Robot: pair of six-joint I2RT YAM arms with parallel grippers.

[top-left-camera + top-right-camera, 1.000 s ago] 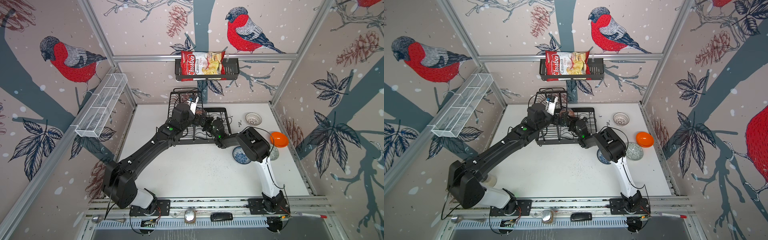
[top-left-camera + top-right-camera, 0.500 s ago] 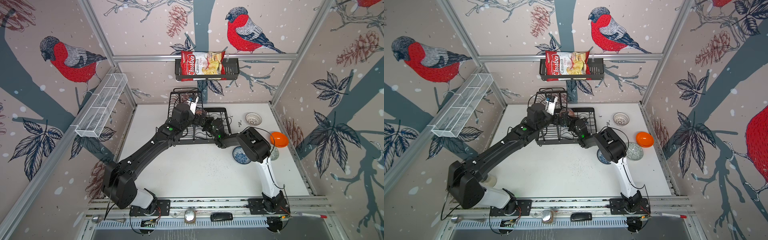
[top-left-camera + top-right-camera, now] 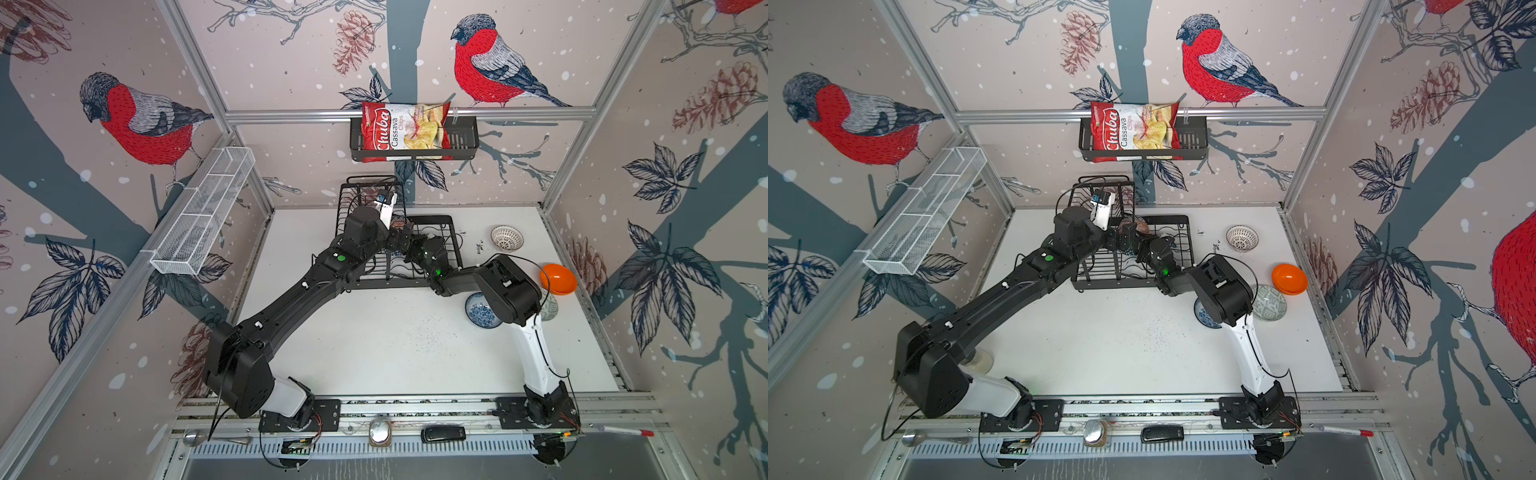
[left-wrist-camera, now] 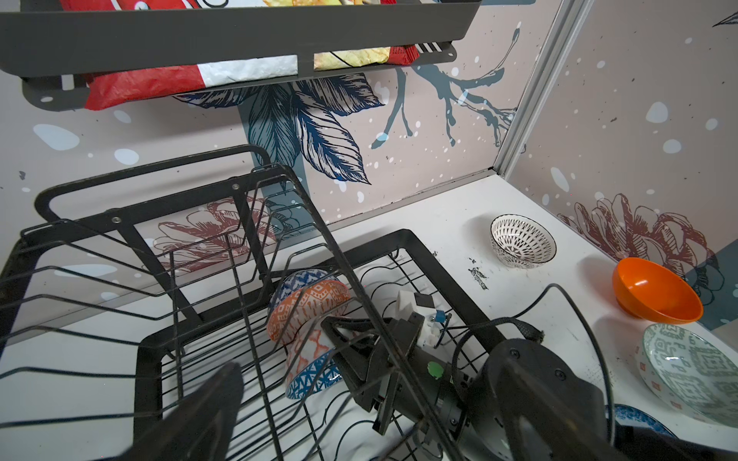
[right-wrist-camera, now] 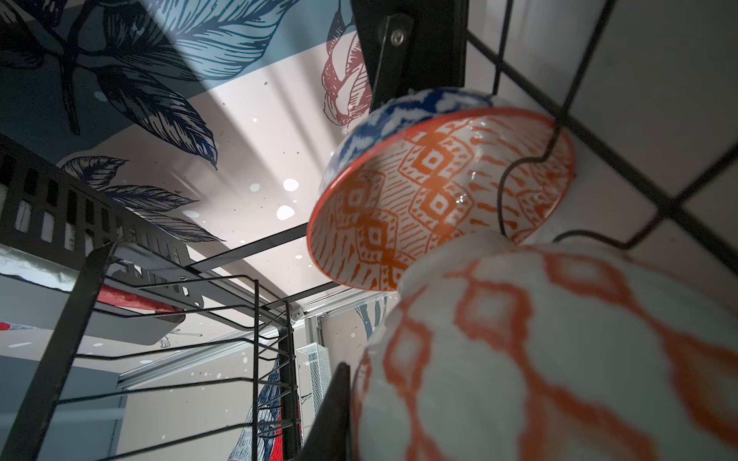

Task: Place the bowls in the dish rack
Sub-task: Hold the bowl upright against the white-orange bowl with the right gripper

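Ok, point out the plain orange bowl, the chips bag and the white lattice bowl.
plain orange bowl (image 3: 559, 279), in a top view, inner wall.
chips bag (image 3: 405, 131), in a top view, front face.
white lattice bowl (image 4: 522, 241), left wrist view, inner wall.

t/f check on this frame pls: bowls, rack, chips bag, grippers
1. Four bowls sit on the table outside the dish rack. True: white lattice bowl, orange bowl, grey-white bowl, blue floral bowl.
2. The chips bag lies in the dish rack. False: it is in the black basket on the back wall.
3. The left gripper holds a bowl. False: it is open and empty, at the rack.
4. Two bowls are in the rack. True: blue-backed bowl and orange-diamond bowl, the right gripper on the latter.
5. The orange bowl is upside down. False: its opening faces up.
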